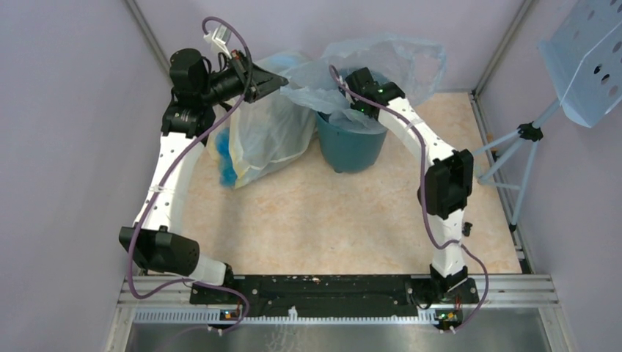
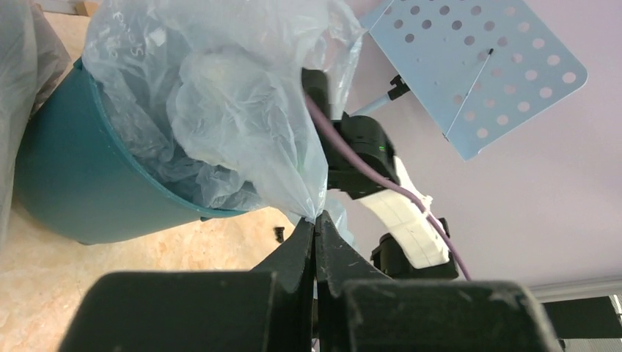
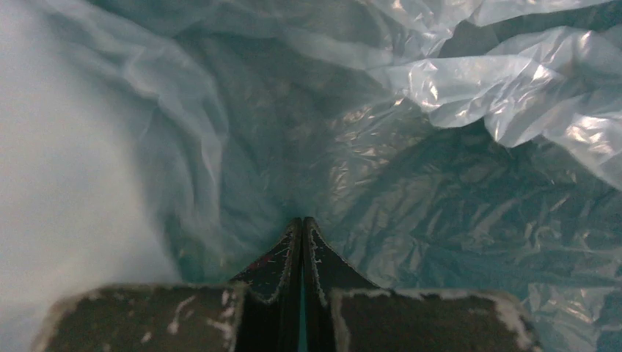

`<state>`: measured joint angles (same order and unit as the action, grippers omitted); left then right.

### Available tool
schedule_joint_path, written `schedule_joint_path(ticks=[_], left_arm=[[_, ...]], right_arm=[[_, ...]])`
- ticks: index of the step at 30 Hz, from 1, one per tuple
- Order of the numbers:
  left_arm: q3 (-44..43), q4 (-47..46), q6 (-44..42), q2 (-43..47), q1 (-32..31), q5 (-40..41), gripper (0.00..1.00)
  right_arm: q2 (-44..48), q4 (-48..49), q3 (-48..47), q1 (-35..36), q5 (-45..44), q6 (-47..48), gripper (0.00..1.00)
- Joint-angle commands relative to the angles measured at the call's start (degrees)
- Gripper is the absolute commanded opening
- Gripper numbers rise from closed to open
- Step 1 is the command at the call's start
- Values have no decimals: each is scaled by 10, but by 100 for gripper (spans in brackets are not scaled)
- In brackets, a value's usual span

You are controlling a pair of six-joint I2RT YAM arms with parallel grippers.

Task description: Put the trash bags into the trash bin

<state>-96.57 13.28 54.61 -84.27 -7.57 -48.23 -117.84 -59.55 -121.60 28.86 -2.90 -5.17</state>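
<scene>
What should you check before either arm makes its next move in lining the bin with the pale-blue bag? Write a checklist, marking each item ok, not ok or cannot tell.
1. Left jaws shut on the trash bag edge: ok.
2. Right jaws shut, deep inside the bag: ok.
3. Bag's lower part inside the trash bin: ok.
4. Bag mouth spread over the bin's rim: not ok, it is bunched above.
5. Bin upright on the table: ok.
6. Yellowish bag apart from the bin: cannot tell.
</scene>
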Motion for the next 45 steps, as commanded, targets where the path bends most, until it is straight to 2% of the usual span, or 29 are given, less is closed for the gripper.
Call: schedule_joint_path(ticks=[1, 6, 14, 22, 27, 30, 32, 35, 39, 45], left_arm=[[6, -44, 18, 16, 3, -19, 0], [89, -91, 33, 16, 3, -48, 0], [111, -84, -3, -13, 0, -38, 0], [141, -89, -25, -38, -12, -18, 0], [132, -77, -39, -59, -12, -12, 0], [110, -41, -53, -68, -11, 7, 0], [98, -27, -63, -69, -11, 24, 0], [90, -32, -61, -67, -10, 39, 0], [84, -42, -49, -70, -8, 39, 0], [75, -46, -49, -73, -7, 46, 0]], right_arm=[[-24, -23, 37, 2, 2, -17, 0], [-86, -52, 39, 2, -41, -47, 0], [-152, -68, 19, -1, -47, -49, 0], [-198, -82, -19, -17, -13, -51, 0], [-178, -88, -57, -20, 4, -51, 0], [-188, -135, -144, -21, 7, -52, 0], [-171, -141, -157, -21, 15, -54, 0], [-108, -102, -99, -21, 27, -54, 0], [-14, -44, -18, -21, 51, -54, 9], [34, -69, -9, -21, 63, -41, 17]])
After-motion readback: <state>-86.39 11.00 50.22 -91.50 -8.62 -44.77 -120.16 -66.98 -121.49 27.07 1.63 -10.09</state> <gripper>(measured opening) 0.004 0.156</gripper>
